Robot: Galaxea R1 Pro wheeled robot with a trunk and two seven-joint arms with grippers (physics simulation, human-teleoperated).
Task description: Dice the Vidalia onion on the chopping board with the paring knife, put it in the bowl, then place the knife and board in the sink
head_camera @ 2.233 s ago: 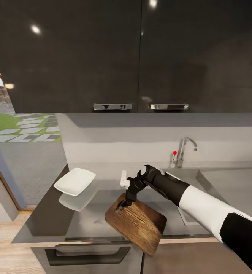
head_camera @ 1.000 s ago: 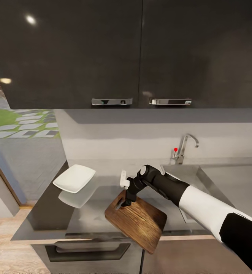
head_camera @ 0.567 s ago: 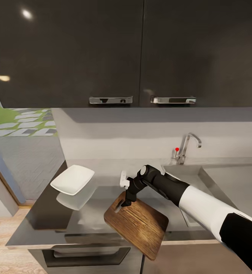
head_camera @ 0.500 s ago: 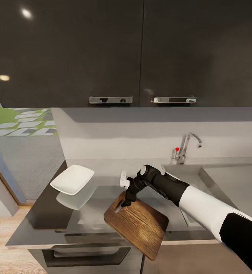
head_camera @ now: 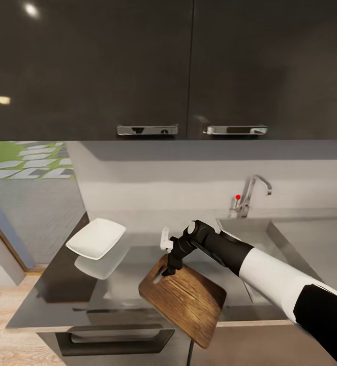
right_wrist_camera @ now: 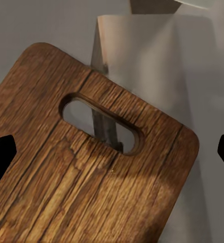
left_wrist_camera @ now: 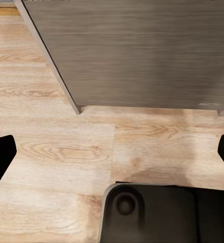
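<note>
Looming across the top of the head view, two glossy dark-grey wall cabinets with chrome bar handles (head_camera: 147, 130). Stretching beneath them, the long glossy grey countertop (head_camera: 132, 264) over dark drawers, with light wood flooring (left_wrist_camera: 66, 152) lying below in the left wrist view. Sitting at the counter's right end, the rectangular grey steel sink (head_camera: 249, 231) with its chrome angular tap and red-tipped lever (head_camera: 249, 195) at the back. Reaching in from the lower right, the white-and-black right arm, its open black right gripper (head_camera: 167, 268) over the slotted end of the dark brown wood-grain chopping board (head_camera: 183, 300); board lying on the counter, its far corner jutting out past the counter's front edge. Resting well to the left on the counter, the shallow white squarish bowl (head_camera: 96, 238). Standing just behind the gripper, a small white piece (head_camera: 164, 239), part of the right arm itself. Spreading wide at the left wrist view's edges, the black tips of the left gripper (left_wrist_camera: 112, 157), holding nothing.
</note>
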